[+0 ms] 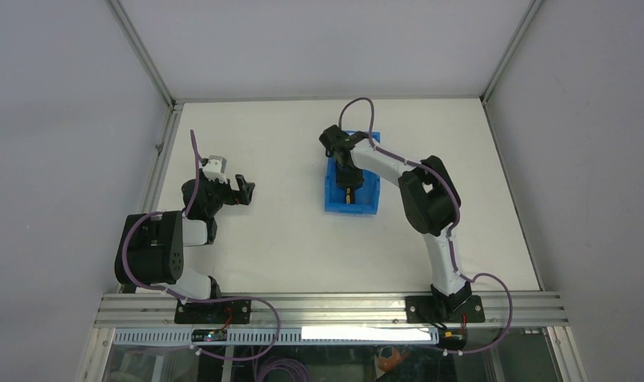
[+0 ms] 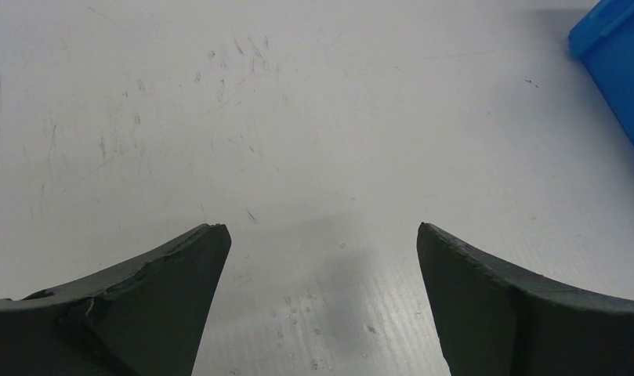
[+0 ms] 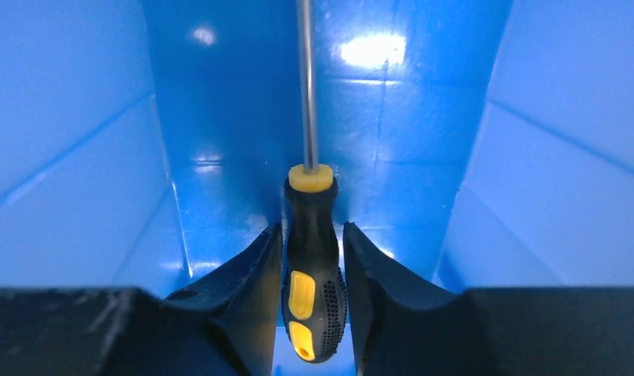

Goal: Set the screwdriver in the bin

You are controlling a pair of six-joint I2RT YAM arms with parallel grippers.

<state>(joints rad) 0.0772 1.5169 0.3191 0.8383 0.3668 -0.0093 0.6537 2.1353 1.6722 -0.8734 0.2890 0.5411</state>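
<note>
Jaws of the left gripper (image 2: 321, 254) stand wide apart with nothing between them, low over bare table (image 2: 298, 94). That arm is folded back close to its base and well apart from the work. Only a corner of the bin (image 2: 615, 70) shows at the edge of its wrist view. My reading is that it is parked there to leave the other arm room, since one short tool needs only one hand.

Farther out, the right arm reaches over the table and dips its right gripper (image 3: 312, 235) into the bin. In its wrist view the two fingers stand close on either side of the screwdriver (image 3: 313, 298), flanking the black-and-yellow handle (image 3: 311, 235) near its narrow neck. I cannot tell whether they pinch it or stand just clear, because the gaps at the sides are too thin to judge. The handle lies straight along the line of the fingers, likely so the tool neither twists nor swings.

Beyond the handle, the shaft (image 3: 306, 78) points away from the camera toward the far wall. Blue walls rise on both sides of the view, so the screwdriver is below the rim and inside the bin. Going this deep looks deliberate: a release from here would let it drop very little and give it small chance to bounce out. The task looks almost done. What seems left is to spread the jaws clear and lift straight up without dragging the handle.
</note>
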